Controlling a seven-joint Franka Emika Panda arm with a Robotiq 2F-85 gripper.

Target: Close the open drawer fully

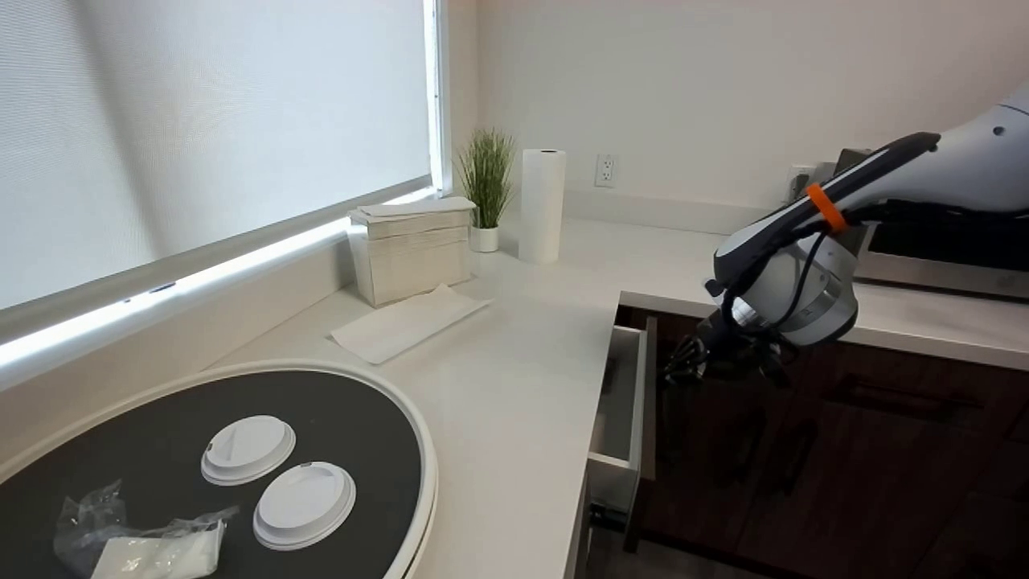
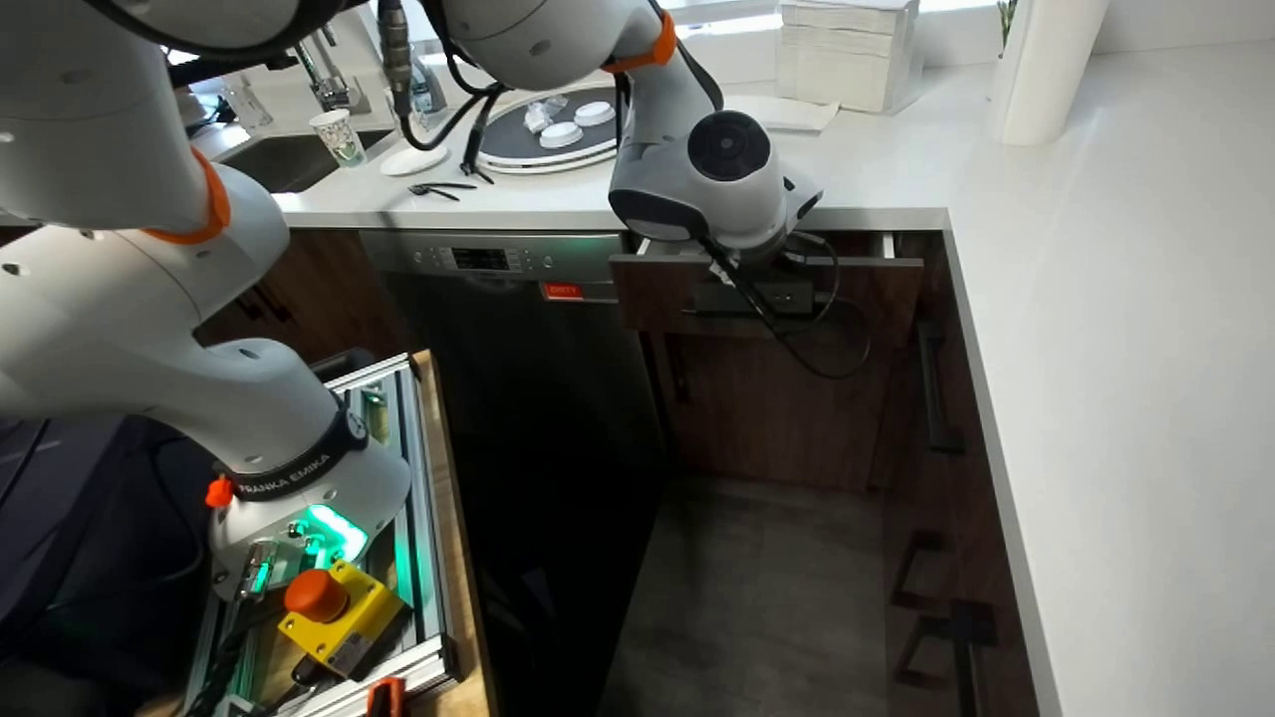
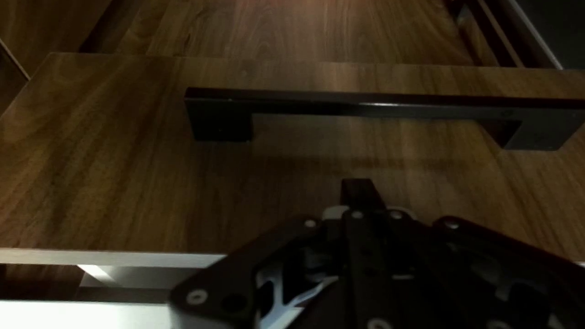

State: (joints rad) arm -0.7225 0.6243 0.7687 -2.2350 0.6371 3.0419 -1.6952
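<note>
Fingers (image 3: 361,197) together, the Robotiq gripper (image 3: 358,183) seems aligned for closing the drawer (image 3: 292,183), black bar handle (image 3: 379,105) at twelve o'clock in the wrist view, a straight inward push called for next.

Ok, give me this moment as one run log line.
Drawer: open | fingers: shut, close to front panel, contact unclear | handle: ungripped | task: full closing not yet done

The drawer front (image 3: 114,183) was grained brown, its handle (image 3: 365,104) and the tool (image 3: 362,196) black, the tabletop (image 1: 506,402) plain white.
</note>
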